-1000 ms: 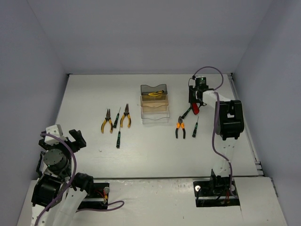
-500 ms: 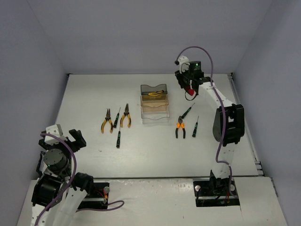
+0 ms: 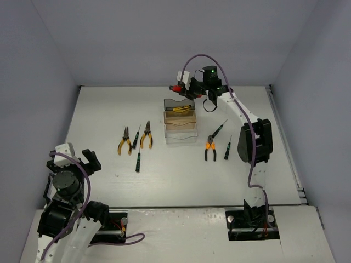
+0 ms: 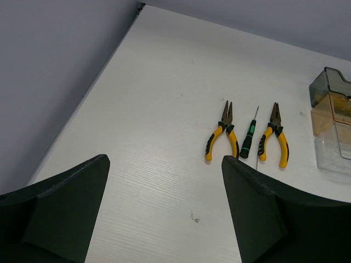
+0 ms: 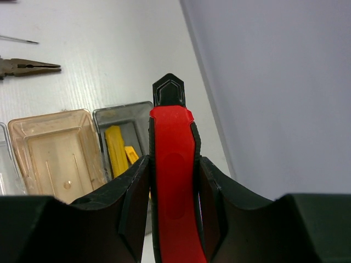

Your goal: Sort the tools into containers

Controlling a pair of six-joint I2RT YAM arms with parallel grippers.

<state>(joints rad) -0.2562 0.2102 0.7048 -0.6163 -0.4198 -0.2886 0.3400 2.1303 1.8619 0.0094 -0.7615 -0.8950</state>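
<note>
My right gripper (image 3: 185,87) (image 5: 173,164) is shut on the red-handled cutter (image 3: 177,88) (image 5: 171,131), hovering over the back of the smoky grey bin (image 3: 180,102) (image 5: 137,116). Yellow knives (image 3: 180,109) (image 5: 115,150) lie in that bin. The amber bin (image 3: 181,118) (image 5: 55,148) and clear bin (image 3: 181,133) join it in a row. Two yellow pliers (image 3: 124,141) (image 3: 146,136) and two screwdrivers (image 3: 135,138) (image 3: 138,160) lie left of the bins. Orange pliers (image 3: 210,148) and two more screwdrivers (image 3: 218,130) (image 3: 227,149) lie to the right. My left gripper (image 3: 74,156) (image 4: 164,164) is open and holds nothing, high at the near left.
The left wrist view shows the yellow pliers (image 4: 220,138) (image 4: 276,134) with a screwdriver (image 4: 249,139) between them, and the bins (image 4: 329,93) at the right edge. Grey walls close in the table on three sides. The right arm's cable (image 3: 203,57) arches above the bins.
My right arm has swung left across the back of the table, carrying the red cutter from the far right to above the grey bin. The left arm has stayed put.
</note>
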